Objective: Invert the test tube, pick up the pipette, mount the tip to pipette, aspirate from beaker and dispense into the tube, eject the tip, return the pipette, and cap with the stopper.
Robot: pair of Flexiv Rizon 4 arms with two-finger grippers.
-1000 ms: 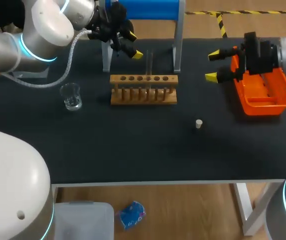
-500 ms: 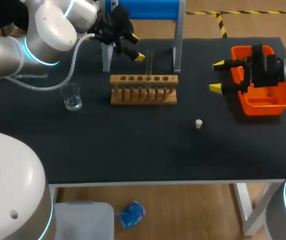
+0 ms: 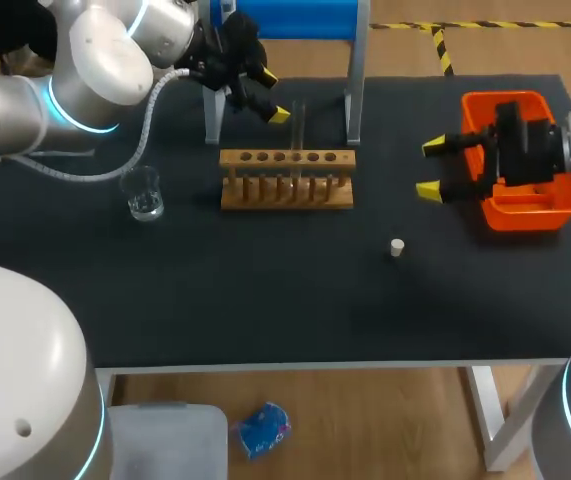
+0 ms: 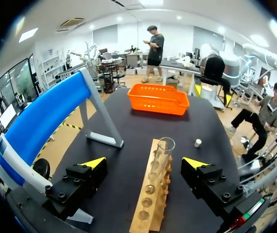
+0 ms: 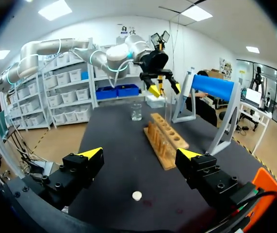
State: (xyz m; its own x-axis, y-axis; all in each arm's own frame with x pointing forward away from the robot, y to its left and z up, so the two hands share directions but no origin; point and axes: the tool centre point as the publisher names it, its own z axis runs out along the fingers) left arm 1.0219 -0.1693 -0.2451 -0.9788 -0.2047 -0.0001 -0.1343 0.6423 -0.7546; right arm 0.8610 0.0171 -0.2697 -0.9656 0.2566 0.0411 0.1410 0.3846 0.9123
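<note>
A clear test tube (image 3: pixel 298 122) stands upright in the wooden rack (image 3: pixel 285 190), mouth up. My left gripper (image 3: pixel 271 93) hangs open just left of the tube's top; in the left wrist view the tube (image 4: pixel 164 151) rises ahead between the spread fingers of the gripper (image 4: pixel 144 163), touching neither. My right gripper (image 3: pixel 430 168) is open above the mat, left of the orange basket (image 3: pixel 555 207). A small white stopper (image 3: pixel 397 247) lies on the mat below and ahead of the right gripper (image 5: pixel 139 154). The glass beaker (image 3: pixel 143 193) stands left of the rack.
A blue bar on grey legs (image 3: pixel 355 95) stands behind the rack. The right wrist view shows the stopper (image 5: pixel 137 195), the rack (image 5: pixel 166 141), the beaker (image 5: pixel 137 111) and my left gripper (image 5: pixel 161 88) beyond. The black mat (image 3: pixel 265 300) covers the table.
My right gripper has moved from beside the basket's back toward the front of the table, closer to the stopper. The left gripper shifted slightly by the tube, then held still.
</note>
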